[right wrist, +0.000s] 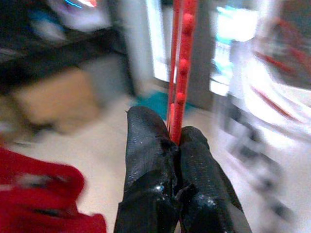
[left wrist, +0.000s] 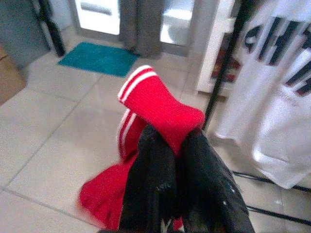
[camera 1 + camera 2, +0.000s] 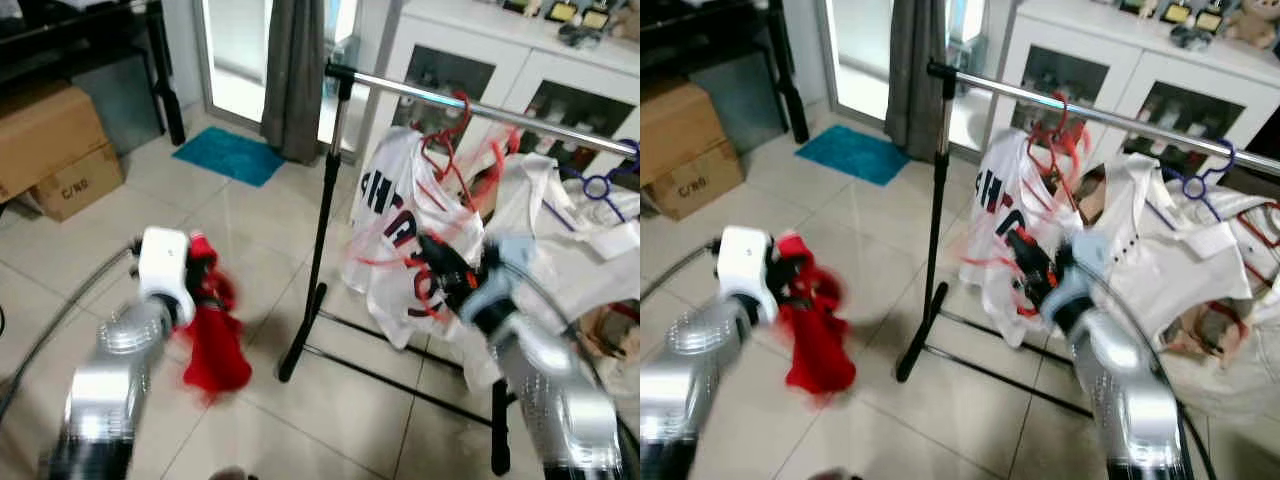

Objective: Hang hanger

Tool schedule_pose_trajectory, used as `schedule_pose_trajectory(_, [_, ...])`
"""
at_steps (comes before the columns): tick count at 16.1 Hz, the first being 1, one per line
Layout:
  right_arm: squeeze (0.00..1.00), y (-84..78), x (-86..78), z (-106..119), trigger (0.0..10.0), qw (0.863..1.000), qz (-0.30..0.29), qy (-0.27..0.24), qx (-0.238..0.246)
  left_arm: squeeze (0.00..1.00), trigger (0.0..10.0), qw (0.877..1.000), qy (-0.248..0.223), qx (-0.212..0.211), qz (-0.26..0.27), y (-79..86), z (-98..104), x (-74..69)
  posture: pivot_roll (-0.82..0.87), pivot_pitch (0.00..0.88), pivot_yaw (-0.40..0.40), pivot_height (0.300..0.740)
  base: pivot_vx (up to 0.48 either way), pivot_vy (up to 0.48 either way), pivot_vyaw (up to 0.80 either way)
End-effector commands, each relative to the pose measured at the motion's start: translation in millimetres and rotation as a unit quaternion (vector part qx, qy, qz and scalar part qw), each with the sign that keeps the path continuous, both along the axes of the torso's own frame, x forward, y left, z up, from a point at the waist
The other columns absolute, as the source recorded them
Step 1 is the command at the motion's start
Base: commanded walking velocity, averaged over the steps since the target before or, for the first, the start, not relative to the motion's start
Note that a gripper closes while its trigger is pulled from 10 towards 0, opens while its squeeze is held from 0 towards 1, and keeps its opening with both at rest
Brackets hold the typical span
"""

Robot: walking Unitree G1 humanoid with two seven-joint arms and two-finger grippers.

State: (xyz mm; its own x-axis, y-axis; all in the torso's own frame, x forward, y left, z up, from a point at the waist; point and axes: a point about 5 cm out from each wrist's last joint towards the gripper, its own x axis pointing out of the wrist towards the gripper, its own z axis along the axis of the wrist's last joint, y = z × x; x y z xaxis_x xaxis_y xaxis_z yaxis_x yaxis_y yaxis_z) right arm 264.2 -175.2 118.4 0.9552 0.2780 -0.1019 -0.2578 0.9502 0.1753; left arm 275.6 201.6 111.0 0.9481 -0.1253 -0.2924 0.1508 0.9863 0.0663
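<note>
My right gripper point(image 3: 437, 262) is shut on a red plastic hanger point(image 1: 181, 73), held in front of the white printed shirt point(image 3: 392, 225) that hangs on the silver clothes rail point(image 3: 470, 103). In the right wrist view the hanger's thin red bar rises from between the black fingers point(image 1: 194, 170). My left gripper point(image 3: 205, 275) is shut on a red garment with white stripes point(image 2: 155, 104), which dangles over the tiled floor left of the rack's black upright point(image 3: 328, 200). Another red hanger point(image 3: 450, 130) and a blue one point(image 3: 600, 185) hang on the rail.
The rack's black base point(image 3: 390, 375) lies across the floor ahead. White cabinets point(image 3: 520, 80) stand behind the rail. Cardboard boxes point(image 3: 50, 150) sit at the far left, a teal mat point(image 3: 228, 155) by the glass door and grey curtain point(image 3: 295, 70).
</note>
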Motion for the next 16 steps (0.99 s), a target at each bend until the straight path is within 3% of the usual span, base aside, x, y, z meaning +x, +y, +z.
schedule_pose_trajectory(1, [0.00,-10.5,-2.0,0.2,10.0,0.998,-0.046,0.001,-0.031,0.00,10.0,0.999,-0.027,-0.008,-0.021,-11.3,9.7,-1.9,-0.06,0.000,-0.082,0.740,0.000,0.000,-0.80])
schedule_pose_trajectory(2, [0.00,-19.7,-7.9,-1.6,10.0,0.995,-0.089,-0.007,-0.051,0.00,10.0,0.999,-0.027,-0.035,-0.026,-20.3,4.0,-8.0,-0.06,0.000,-0.081,0.740,0.000,0.000,-0.80])
schedule_pose_trajectory(4, [0.00,-26.7,-12.9,1.7,10.0,0.992,-0.114,-0.021,-0.049,0.00,10.0,0.999,-0.022,-0.042,-0.007,-26.3,-5.2,-14.0,-0.08,0.000,-0.070,0.740,0.000,0.000,-0.80])
schedule_pose_trajectory(5, [0.00,-28.7,-14.6,0.9,10.0,0.990,-0.121,-0.024,-0.063,0.04,10.0,0.999,-0.013,-0.037,0.011,-25.0,-11.9,-20.0,-0.08,0.000,-0.067,0.740,0.000,0.000,-0.80])
schedule_pose_trajectory(6, [0.00,-29.6,-15.0,-1.4,10.0,0.990,-0.134,-0.017,-0.051,0.00,10.0,0.999,-0.012,0.000,0.050,-16.5,-17.3,-29.3,-0.08,0.000,-0.085,0.740,0.000,0.000,-0.80])
schedule_pose_trajectory(7, [0.00,-29.8,-14.7,2.8,10.0,0.991,-0.128,-0.015,-0.044,0.00,10.0,0.998,-0.017,0.014,0.054,-17.7,-13.9,-33.8,-0.06,0.000,-0.116,0.740,0.000,0.000,-0.80])
schedule_pose_trajectory(8, [0.00,-29.3,-14.4,5.2,10.0,0.991,-0.122,-0.016,-0.046,0.00,10.0,0.998,-0.022,0.016,0.049,-20.0,-11.0,-35.0,-0.06,0.000,-0.116,0.740,0.000,0.000,-0.80])
schedule_pose_trajectory(9, [0.00,-25.6,-7.0,10.6,10.0,0.995,-0.093,-0.016,-0.040,0.00,10.0,0.998,-0.051,0.018,-0.010,-33.6,2.7,-31.9,-0.07,0.000,-0.151,0.740,0.000,0.000,-0.80])
schedule_pose_trajectory(11, [0.00,-27.7,-0.2,5.8,10.0,0.993,-0.114,-0.004,-0.040,0.00,10.0,0.998,-0.050,0.018,-0.015,-36.1,-0.2,-27.2,-0.08,0.000,-0.155,0.740,0.000,0.000,-0.80])
schedule_pose_trajectory(13, [0.00,-25.7,-11.4,9.9,10.0,0.993,-0.109,-0.010,-0.040,0.00,10.0,0.999,-0.045,-0.011,0.004,-37.8,4.6,-31.0,-0.10,0.000,-0.127,0.740,0.000,0.000,-0.80])
schedule_pose_trajectory(16, [0.00,-27.6,-21.4,11.4,10.0,0.991,-0.133,-0.008,-0.035,0.00,10.0,0.999,-0.045,-0.017,0.005,-40.7,9.2,-20.7,-0.12,0.000,-0.087,0.740,0.000,0.000,-0.80])
